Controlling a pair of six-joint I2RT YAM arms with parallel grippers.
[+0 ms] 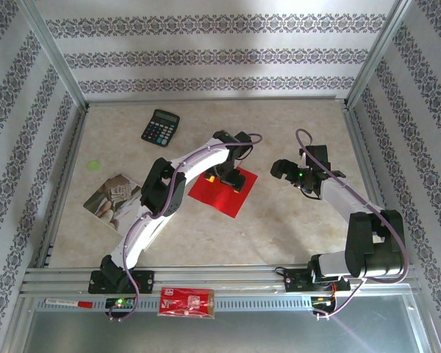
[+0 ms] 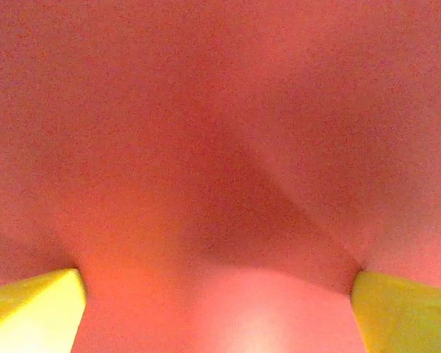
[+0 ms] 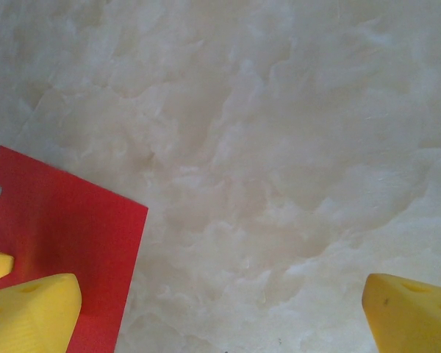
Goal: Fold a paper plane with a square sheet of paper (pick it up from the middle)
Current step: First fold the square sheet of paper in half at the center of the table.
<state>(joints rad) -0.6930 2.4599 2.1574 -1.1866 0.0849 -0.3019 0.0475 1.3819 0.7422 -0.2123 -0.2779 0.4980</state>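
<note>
From above, we see the left gripper [image 1: 226, 176] come down onto the red sheet of paper [image 1: 219, 195], over the part of the sheet nearer the far edge. Its arm reaches out from the near left corner of the table [image 1: 294, 228], elbow raised, wrist bent downward. The sheet lies flat near the middle of the table, turned so that one corner points toward the near edge. The right gripper [image 1: 284, 170] hangs over bare table to the right of the sheet and apart from it. Its arm is folded up from the near right corner and its wrist is turned toward the sheet.

In the left wrist view, the left gripper [image 2: 214, 285] has its jaws spread wide and clamps nothing. The yellow fingertips [image 2: 37, 309] sit at the two lower corners with the sheet [image 2: 220, 110] very close beneath them. We cannot tell whether they touch it.

In the right wrist view, the right gripper [image 3: 220, 294] is wide open and empty above the pale marbled table [image 3: 279, 147]. A corner of the sheet [image 3: 59, 228] lies beside its left fingertip.
</note>
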